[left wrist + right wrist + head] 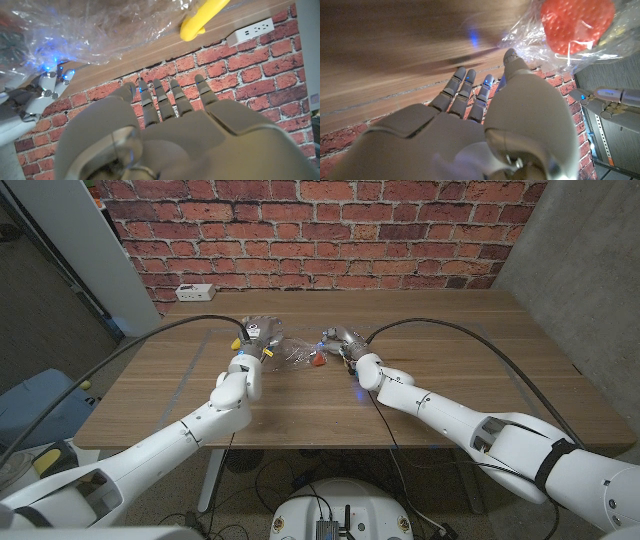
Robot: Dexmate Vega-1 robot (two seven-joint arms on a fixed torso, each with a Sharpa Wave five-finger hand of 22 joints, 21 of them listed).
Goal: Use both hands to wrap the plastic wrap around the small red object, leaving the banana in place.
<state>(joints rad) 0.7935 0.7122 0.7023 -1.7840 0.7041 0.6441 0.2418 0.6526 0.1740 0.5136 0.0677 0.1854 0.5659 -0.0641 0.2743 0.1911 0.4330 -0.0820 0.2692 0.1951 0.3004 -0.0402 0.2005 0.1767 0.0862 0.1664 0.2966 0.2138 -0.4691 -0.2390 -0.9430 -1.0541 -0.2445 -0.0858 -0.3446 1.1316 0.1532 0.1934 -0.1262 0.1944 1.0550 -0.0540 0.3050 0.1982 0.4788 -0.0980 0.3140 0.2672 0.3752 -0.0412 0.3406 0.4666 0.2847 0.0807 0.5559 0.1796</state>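
wrapping barely begun: small red object (318, 362) lying on the crumpled plastic wrap (285, 350) mid-table, banana (237, 340) at its left edge, left hand (243, 376) and right hand (365, 369) flanking the wrap, fingers spread, holding nothing, folding still to do.

So from my seat at the controls, the plastic wrap (283, 346) is a clear, crinkly sheet spread out near the middle of the table, bunched and shiny all over. The small red object (318, 361) looks like a strawberry, bumpy red skin, sitting at the wrap's right end with film over it in my right wrist cam. The banana (238, 338) is yellow and lies at the wrap's left end, outside the film.
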